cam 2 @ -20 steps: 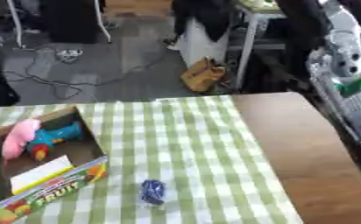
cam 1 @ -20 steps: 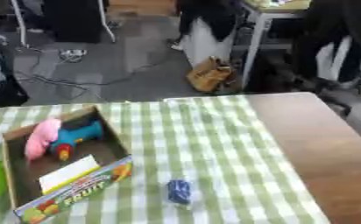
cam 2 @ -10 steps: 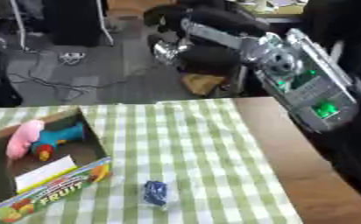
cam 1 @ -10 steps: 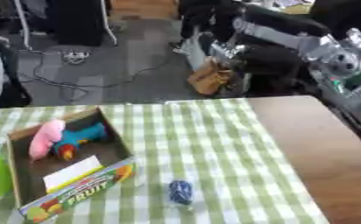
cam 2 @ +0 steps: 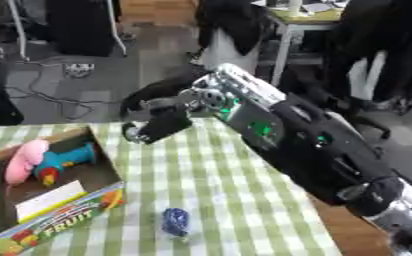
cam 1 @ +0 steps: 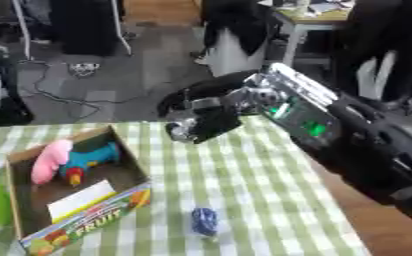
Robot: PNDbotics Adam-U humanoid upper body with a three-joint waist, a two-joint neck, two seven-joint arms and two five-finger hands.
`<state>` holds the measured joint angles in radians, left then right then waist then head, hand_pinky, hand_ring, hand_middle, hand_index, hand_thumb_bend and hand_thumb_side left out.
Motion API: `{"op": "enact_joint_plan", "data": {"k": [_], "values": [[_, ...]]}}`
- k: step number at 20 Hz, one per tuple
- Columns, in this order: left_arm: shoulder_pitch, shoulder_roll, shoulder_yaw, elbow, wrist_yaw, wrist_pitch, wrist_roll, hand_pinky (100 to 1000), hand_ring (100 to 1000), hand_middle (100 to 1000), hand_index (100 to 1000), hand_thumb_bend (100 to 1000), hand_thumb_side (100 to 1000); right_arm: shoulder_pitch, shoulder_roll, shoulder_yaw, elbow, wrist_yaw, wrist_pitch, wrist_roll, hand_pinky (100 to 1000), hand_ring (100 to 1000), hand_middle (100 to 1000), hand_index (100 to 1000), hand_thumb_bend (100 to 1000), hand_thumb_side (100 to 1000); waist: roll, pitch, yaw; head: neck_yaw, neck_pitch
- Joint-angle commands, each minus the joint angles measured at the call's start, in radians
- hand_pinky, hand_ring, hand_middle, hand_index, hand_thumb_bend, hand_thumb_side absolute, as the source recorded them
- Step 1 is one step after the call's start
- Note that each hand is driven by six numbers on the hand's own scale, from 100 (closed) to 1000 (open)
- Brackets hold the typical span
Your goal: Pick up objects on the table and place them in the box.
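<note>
Covering the table is 1 green checked cloth (cam 1: 253,190), bearing 1 cardboard fruit box (cam 1: 113,220) with 3 items inside and 1 small blue object (cam 1: 204,221) near its front. The right hand (cam 1: 199,125) hangs above, fingers curled, empty.

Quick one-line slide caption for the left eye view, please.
Right hand reaches over the checked table toward a small blue object; box holds toys.
</note>
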<state>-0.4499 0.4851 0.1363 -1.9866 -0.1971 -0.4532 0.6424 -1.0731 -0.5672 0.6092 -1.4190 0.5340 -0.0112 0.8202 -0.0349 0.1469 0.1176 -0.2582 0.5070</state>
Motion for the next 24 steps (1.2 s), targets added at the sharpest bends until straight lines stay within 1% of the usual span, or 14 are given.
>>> {"op": "enact_joint_plan", "data": {"k": [1,2,3,4,5,6,9,11,12,17,18,20,24], "values": [[-0.016,0.021,-0.001,-0.013,0.006,-0.002,-0.006,874,918,895,918,193,1000,-0.026,0.04,0.011,0.098,0.061,-0.07,-0.019,1000,1000,1000,1000,110,1000,-0.006,-0.027,0.004,-0.007,-0.006],[-0.017,0.021,-0.002,-0.013,0.007,-0.001,-0.007,874,918,895,918,193,1000,-0.027,0.05,0.016,0.123,0.08,-0.104,-0.018,1000,1000,1000,1000,110,1000,-0.006,-0.027,0.006,-0.007,-0.005],[-0.017,0.021,-0.002,-0.013,0.008,-0.001,-0.009,874,918,894,917,194,1000,-0.028,0.058,0.017,0.145,0.096,-0.136,-0.016,1000,1000,1000,1000,182,1000,-0.007,-0.027,0.008,-0.008,-0.006],[-0.019,0.019,-0.003,-0.013,0.009,-0.001,-0.01,874,918,894,917,194,1000,-0.03,0.067,0.023,0.164,0.117,-0.176,-0.008,1000,1000,1000,1000,197,1000,-0.008,-0.027,0.01,-0.01,-0.007],[-0.021,0.018,-0.004,-0.013,0.01,-0.001,-0.011,874,918,894,916,194,1000,-0.03,0.076,0.023,0.183,0.134,-0.211,-0.003,1000,1000,1000,1000,203,1000,-0.009,-0.027,0.011,-0.011,-0.009],[-0.021,0.017,-0.004,-0.013,0.01,-0.001,-0.013,874,918,894,916,193,1000,-0.03,0.086,0.023,0.202,0.152,-0.242,0.002,1000,1000,1000,1000,188,1000,-0.01,-0.027,0.013,-0.013,-0.012],[-0.023,0.014,-0.005,-0.013,0.012,-0.001,-0.015,874,918,894,914,195,1000,-0.019,0.109,0.017,0.253,0.196,-0.304,-0.002,1000,1000,1000,1000,195,1000,-0.01,-0.027,0.015,-0.016,-0.014],[-0.022,0.015,-0.004,-0.013,0.012,-0.001,-0.015,874,918,894,913,194,1000,-0.001,0.114,0.011,0.28,0.208,-0.326,-0.016,1000,1000,1000,1000,188,1000,-0.01,-0.026,0.016,-0.015,-0.014],[-0.02,0.015,-0.004,-0.013,0.011,0.0,-0.015,874,918,893,912,194,1000,0.012,0.113,0.007,0.293,0.207,-0.331,-0.025,1000,1000,1000,1000,178,1000,-0.01,-0.026,0.016,-0.013,-0.013],[-0.017,0.017,-0.001,-0.013,0.01,0.001,-0.014,874,917,893,909,194,1000,0.046,0.103,0.007,0.324,0.215,-0.35,-0.053,1000,1000,1000,1000,191,1000,-0.008,-0.024,0.017,-0.009,-0.011],[-0.016,0.017,-0.001,-0.013,0.009,0.002,-0.014,874,917,893,908,194,1000,0.053,0.098,0.01,0.329,0.221,-0.357,-0.052,1000,1000,1000,1000,217,1000,-0.009,-0.024,0.016,-0.009,-0.011],[-0.015,0.02,-0.001,-0.013,0.007,0.002,-0.014,874,917,892,907,194,1000,0.064,0.09,0.015,0.336,0.228,-0.376,-0.042,1000,1000,1000,1000,228,1000,-0.01,-0.023,0.014,-0.008,-0.009],[-0.015,0.024,-0.003,-0.013,0.005,0.004,-0.015,874,917,892,904,194,1000,0.07,0.075,0.019,0.33,0.214,-0.389,-0.039,1000,1000,1000,1000,210,1000,-0.015,-0.022,0.012,-0.007,-0.003]]}}
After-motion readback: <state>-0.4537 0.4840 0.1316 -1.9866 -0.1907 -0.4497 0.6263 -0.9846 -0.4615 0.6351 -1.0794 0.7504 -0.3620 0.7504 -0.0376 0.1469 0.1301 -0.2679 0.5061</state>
